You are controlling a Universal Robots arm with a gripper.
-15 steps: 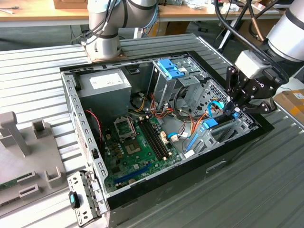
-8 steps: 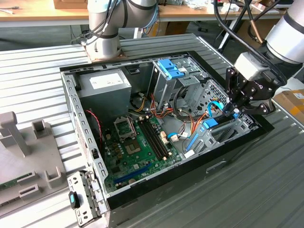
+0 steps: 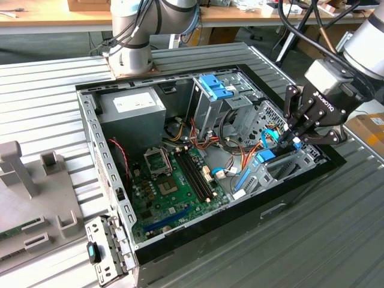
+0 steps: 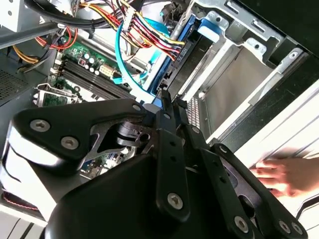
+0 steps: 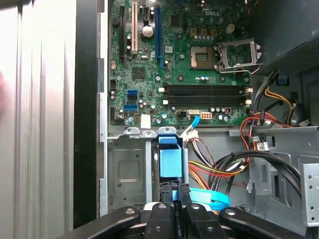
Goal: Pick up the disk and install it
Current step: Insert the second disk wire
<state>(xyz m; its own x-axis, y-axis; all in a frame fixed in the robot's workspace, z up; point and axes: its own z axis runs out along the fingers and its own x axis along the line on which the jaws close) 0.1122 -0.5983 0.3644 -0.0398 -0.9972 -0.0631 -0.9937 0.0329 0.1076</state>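
Observation:
The disk [image 3: 266, 156] stands on edge in the drive bay at the open computer case's corner, on the exterior view's right, its blue rail uppermost. In both wrist views its blue rail [image 5: 170, 162] [image 4: 199, 30] runs away from the fingertips into the metal bay. My gripper [image 3: 294, 141] hangs over that bay with its black fingers drawn close together on the near end of the disk's blue carrier. The first wrist view has the gripper [image 5: 178, 191] right over the rail, and the second wrist view has the gripper [image 4: 164, 102] pinching a blue edge. The drive's body is hidden in the bay.
A light blue cable [image 3: 271, 135] and bundled coloured wires [image 5: 224, 167] crowd the bay. The motherboard [image 3: 174, 180], grey power-supply box [image 3: 138, 105] and tall cage with blue latch [image 3: 216, 90] fill the case. A person's hand [image 4: 284, 177] rests on the ribbed table beside the case.

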